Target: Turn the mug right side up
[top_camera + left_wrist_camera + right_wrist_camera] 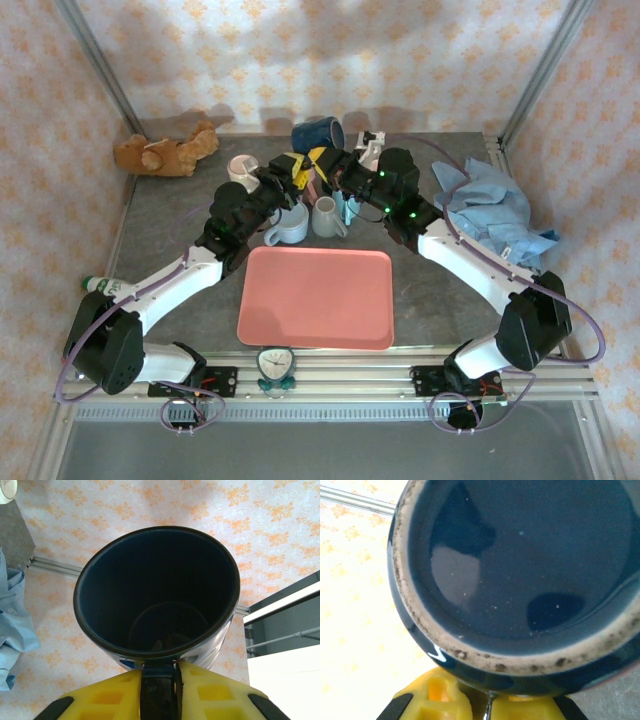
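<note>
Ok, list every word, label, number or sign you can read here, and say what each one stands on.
No text can be read in any view.
Label on the bottle at the table's left edge: too small to read.
Dial of the small clock on the front rail: too small to read.
Dark blue mug: no print on the parts that show.

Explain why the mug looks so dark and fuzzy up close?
Left wrist: the mug is shadowed inside, against bright, sharp wallpaper. Right wrist: its glossy base sits too close, so soft focus, pale glare patches, washed-out background. Top external: even light, faint shadows on the back wall.
</note>
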You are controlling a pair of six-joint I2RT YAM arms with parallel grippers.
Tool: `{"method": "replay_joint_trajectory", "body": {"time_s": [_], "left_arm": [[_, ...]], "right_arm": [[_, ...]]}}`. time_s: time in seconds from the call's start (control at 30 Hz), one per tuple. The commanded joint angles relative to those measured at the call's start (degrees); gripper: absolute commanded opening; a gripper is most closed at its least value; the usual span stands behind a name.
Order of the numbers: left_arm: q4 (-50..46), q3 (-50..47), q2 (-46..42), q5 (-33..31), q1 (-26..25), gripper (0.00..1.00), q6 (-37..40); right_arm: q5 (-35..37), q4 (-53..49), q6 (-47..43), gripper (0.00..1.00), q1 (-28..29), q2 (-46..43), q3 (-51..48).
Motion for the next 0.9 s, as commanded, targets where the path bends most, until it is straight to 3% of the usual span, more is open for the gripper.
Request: {"method": "replay_joint_trajectory", "body": {"time_s": [0.0,0.2,0.5,0.87], "left_arm": [[2.78,2.31,0.68,0.17,-0.28,0.2,0.15],[3.14,2.45,1.07,0.47,-0.33,0.01,0.23],[6.26,4.2,2.45,2.09,-0.34,0.0,1.22],[3.62,6.93,0.06,2.36,-0.26,0.0,8.6]], "right_arm": [[-0.57,6.38,-1.52,0.0,0.46,-0.65,0.26],[-0.05,6.03,-2.04,0.0,0.46,-0.61,-0.13],[1.52,4.84,-2.85,0.0,0.46,-0.87,-1.01],[2.42,4.0,-3.02,0.29,0.46,-1.57,-1.95]]}}
